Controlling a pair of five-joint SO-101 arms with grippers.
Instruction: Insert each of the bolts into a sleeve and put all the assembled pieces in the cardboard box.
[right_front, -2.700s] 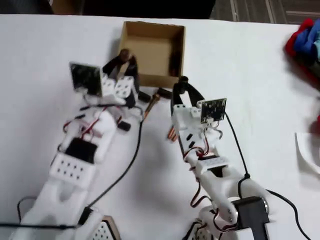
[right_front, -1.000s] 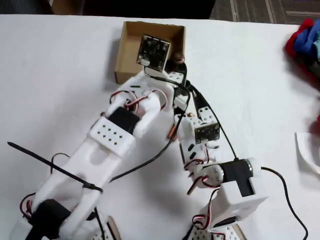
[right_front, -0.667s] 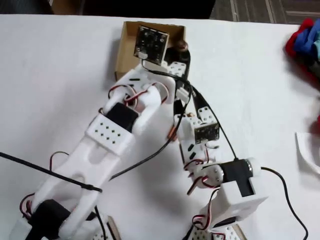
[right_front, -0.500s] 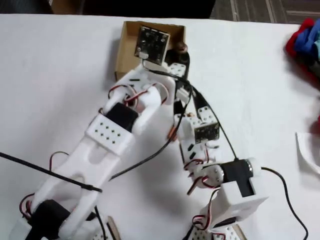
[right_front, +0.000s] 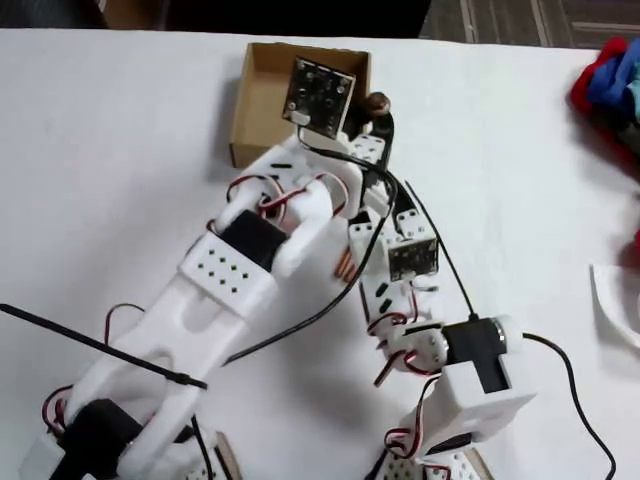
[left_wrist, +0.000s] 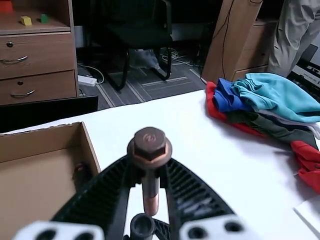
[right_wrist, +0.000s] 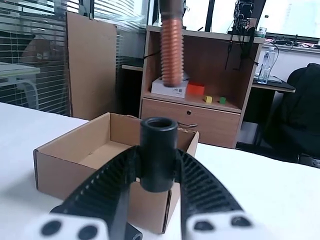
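Observation:
My left gripper (left_wrist: 150, 165) is shut on a copper bolt (left_wrist: 149, 145), head up and shaft pointing down. In the high view this gripper (right_front: 378, 112) hangs beside the right wall of the cardboard box (right_front: 265, 95). Just under the bolt's tip stands a black sleeve (right_wrist: 159, 150), upright, with my right gripper (right_wrist: 157, 165) shut on it. The threaded bolt shaft (right_wrist: 172, 50) hangs a short way above the sleeve's mouth, apart from it. From the left wrist the sleeve (left_wrist: 142, 226) shows below the shaft. A dark piece (left_wrist: 80, 171) lies inside the box (left_wrist: 40, 175).
Loose copper bolts (right_front: 344, 265) lie on the white table beside the right arm (right_front: 405, 260). A pile of coloured clothes (right_front: 610, 80) sits at the far right, with a white plate (right_front: 615, 305) at the right edge. The left arm crosses over the right gripper.
The left arm swung from the box's left side across to its right side, carrying the bolt. In the last second the bolt shifted a little to the right, over the sleeve.

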